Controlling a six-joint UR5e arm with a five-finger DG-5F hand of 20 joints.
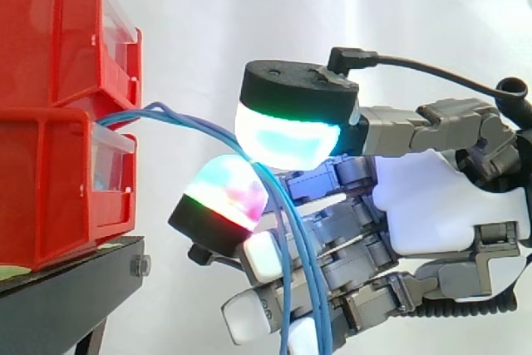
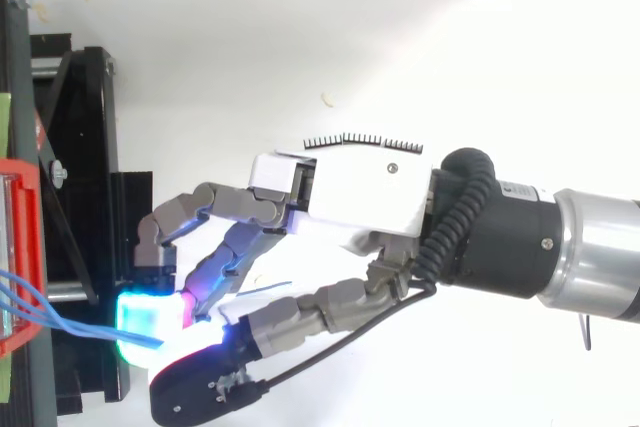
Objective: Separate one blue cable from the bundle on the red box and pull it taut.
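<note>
The hand (image 1: 449,205) is nearest, reaching in from the right with its fingers curled. Its upper pad (image 1: 291,140), glowing cyan and green under a black cap, sits just above a lower pad (image 1: 226,193) that glows magenta and green. The blue cables (image 1: 166,111) run between these two pads, so the hand is closed on them in a pinch. How many of the strands are actually caught there is hard to tell from the side. Below the pinch the strands hang down in front of the other curled fingers, whose white pads sit lower.

From above, the hand (image 2: 360,192) lies across the middle of the view. Its glowing pads are at lower left, and the blue cables (image 2: 60,322) meet them there.

Beyond the pads, the cables rise in a shallow arc to the left and are not straight. They come out of the gap between the two stacked red bins (image 1: 50,180), at the front of the lower one. The bins stand on the black stand (image 1: 66,288). The white curtain (image 1: 249,6) hangs behind everything.
</note>
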